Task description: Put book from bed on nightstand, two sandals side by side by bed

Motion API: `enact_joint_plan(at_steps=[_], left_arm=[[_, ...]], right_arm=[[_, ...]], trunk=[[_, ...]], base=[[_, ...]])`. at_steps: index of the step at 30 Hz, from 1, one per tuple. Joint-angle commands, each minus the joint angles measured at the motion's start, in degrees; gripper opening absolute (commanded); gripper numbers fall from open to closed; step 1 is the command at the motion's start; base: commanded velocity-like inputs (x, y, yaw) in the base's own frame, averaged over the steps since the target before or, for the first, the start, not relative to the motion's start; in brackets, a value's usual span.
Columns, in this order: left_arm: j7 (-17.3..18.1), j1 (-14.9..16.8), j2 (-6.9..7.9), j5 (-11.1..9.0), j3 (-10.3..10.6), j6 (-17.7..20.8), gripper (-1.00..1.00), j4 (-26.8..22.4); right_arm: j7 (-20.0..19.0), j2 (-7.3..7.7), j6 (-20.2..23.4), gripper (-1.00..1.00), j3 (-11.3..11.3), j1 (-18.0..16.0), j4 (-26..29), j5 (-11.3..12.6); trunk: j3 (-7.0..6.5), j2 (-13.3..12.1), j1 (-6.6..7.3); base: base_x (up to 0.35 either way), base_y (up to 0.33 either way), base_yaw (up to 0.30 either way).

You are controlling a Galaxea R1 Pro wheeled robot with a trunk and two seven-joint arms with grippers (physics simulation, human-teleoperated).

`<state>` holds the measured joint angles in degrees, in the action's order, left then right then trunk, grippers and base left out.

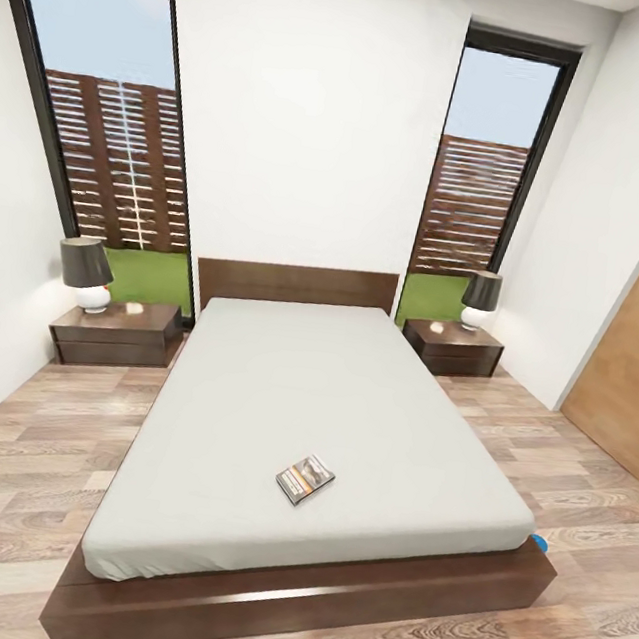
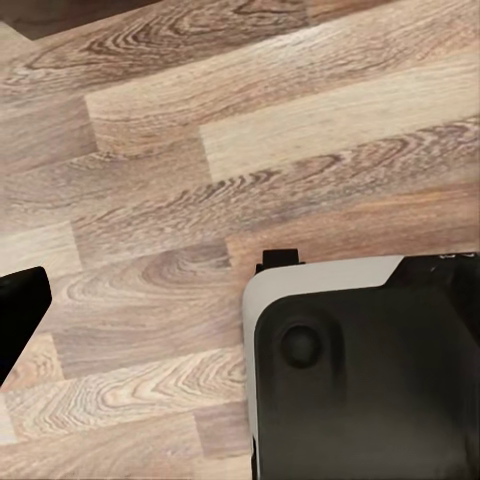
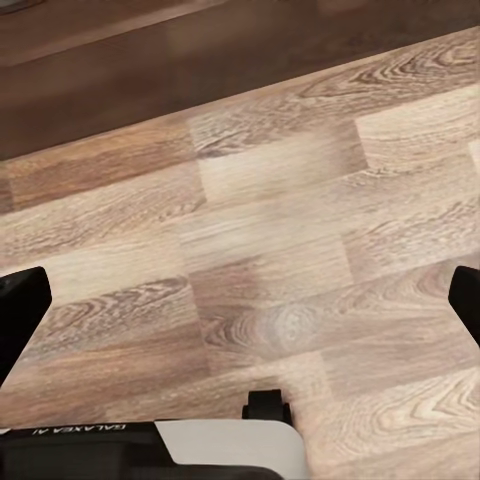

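The book [image 1: 304, 479], dark with a greyish picture, lies flat on the pale mattress of the bed [image 1: 331, 382], near its foot and slightly right of centre. A dark brown nightstand [image 1: 116, 333] stands left of the headboard and another nightstand [image 1: 454, 347] right of it. A bit of bright blue, one sandal [image 1: 539, 541], pokes out on the floor at the bed's near right corner. My left gripper [image 2: 245, 300] and right gripper [image 3: 245, 305] both hang over wood-plank floor, fingers spread wide with nothing between them.
Each nightstand carries a lamp [image 1: 85, 272] [image 1: 481, 298] and a small object. Tall windows flank the bed. A wooden door [image 1: 635, 371] is on the right wall. Plank floor runs along both sides of the bed. My own base [image 2: 370, 380] shows below the left gripper.
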<state>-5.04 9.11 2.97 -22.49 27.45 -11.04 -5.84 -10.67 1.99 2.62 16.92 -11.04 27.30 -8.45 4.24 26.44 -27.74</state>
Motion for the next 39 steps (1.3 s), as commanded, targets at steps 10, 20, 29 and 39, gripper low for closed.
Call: enact_joint_plan(at_steps=[10,20,29,39], left_arm=[[-0.2,0.0,0.02,-0.4,0.5,-0.1,1.0,0.0],[-0.2,0.0,0.02,-0.4,0.5,-0.1,1.0,0.0],[-0.2,0.0,0.02,-0.4,0.5,-0.1,1.0,0.0],[-0.2,0.0,0.02,-0.4,0.5,-0.1,1.0,0.0]], right_arm=[[-0.5,-0.06,0.3,1.0,0.5,0.0,0.1,-0.6],[-0.5,-0.06,0.3,1.0,0.5,0.0,0.1,-0.6],[-0.5,-0.06,0.3,1.0,0.5,-0.1,0.1,-0.6],[-0.5,-0.06,0.3,1.0,0.5,0.0,0.1,-0.6]], trunk=[[-1.51,-3.5,1.96],[-1.51,-3.5,1.96],[-1.51,-3.5,1.96],[-1.51,-3.5,1.96]], base=[[0.0,0.0,0.0],[0.0,0.0,0.0],[0.0,0.0,0.0],[0.0,0.0,0.0]])
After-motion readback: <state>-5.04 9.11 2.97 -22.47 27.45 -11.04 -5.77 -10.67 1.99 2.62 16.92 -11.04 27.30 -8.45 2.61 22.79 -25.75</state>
